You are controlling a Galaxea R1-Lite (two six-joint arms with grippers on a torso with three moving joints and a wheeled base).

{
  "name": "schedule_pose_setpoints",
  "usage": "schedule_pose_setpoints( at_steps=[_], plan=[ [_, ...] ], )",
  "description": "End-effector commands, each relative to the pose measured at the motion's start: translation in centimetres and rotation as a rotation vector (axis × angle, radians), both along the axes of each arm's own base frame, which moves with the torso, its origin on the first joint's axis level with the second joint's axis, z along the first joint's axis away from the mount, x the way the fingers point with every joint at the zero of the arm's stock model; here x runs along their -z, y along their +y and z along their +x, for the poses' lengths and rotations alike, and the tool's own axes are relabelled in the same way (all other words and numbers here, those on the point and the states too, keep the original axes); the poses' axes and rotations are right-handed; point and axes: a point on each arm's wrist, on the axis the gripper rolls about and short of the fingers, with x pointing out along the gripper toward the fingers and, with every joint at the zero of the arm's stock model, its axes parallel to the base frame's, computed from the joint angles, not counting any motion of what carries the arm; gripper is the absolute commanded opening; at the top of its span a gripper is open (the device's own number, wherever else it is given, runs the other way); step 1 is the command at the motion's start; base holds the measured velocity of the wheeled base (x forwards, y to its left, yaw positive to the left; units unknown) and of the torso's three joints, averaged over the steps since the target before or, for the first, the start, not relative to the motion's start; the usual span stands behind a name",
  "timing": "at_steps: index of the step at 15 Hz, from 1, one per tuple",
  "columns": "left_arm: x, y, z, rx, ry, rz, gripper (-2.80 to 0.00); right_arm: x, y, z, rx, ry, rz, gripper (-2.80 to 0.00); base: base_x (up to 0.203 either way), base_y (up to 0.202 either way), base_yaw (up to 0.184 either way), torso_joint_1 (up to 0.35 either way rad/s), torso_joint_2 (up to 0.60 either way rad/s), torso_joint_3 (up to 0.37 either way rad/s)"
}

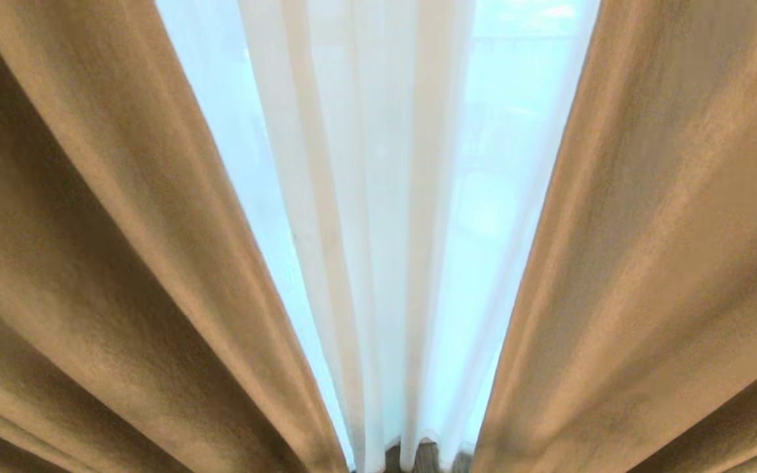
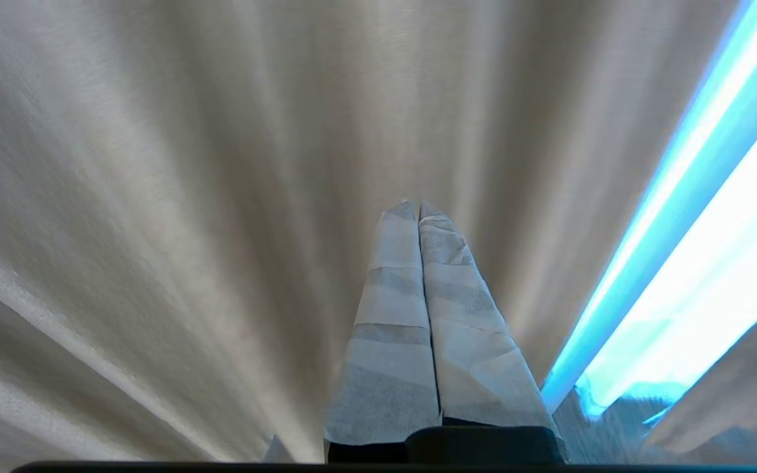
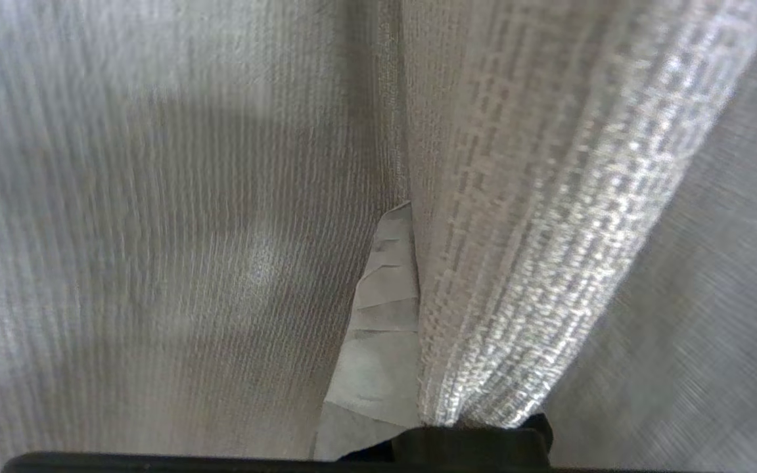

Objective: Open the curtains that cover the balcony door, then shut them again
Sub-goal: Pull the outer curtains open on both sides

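you saw the beige curtains [image 1: 667,249] parted on a sheer white layer [image 1: 365,230]. your right tool [image 3: 411,217] was clamped on a curtain fold; your left tool [image 2: 416,210] was closed, empty, beside the drapes.

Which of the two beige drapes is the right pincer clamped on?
The right-hand drape: a fold of its coarse weave is pinched in the right pincer. The left pincer is shut on nothing, before the left-hand drape.

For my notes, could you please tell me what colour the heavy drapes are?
Beige-tan drapes, shown best in the head view.
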Motion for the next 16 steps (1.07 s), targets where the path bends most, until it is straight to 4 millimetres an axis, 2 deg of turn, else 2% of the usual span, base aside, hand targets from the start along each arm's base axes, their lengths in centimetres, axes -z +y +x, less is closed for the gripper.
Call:
schedule_pose_setpoints(
  at_steps=[1,6,13,16],
  plan=[
    [0.0,0.0,0.0,0.000,0.000,0.000,-2.80,-0.8,1.1,-0.1,-0.041,-0.016,-0.021,-2.80,0.000,0.000,0.000,0.000,0.00,0.000],
    [0.0,0.0,0.0,0.000,0.000,0.000,-2.80,-2.6,5.3,0.7,-0.175,-0.059,-0.016,-2.80,0.000,0.000,0.000,0.000,0.00,0.000],
    [0.0,0.0,0.0,0.000,0.000,0.000,-2.80,-2.5,13.0,1.4,-0.426,-0.043,-0.005,-2.80,0.000,0.000,0.000,0.000,0.00,0.000],
    [0.0,0.0,0.0,0.000,-0.001,0.000,-2.80,-2.5,14.5,1.5,-0.478,-0.044,-0.006,-2.80,0.000,0.000,0.000,0.000,0.00,0.000]
  ],
)
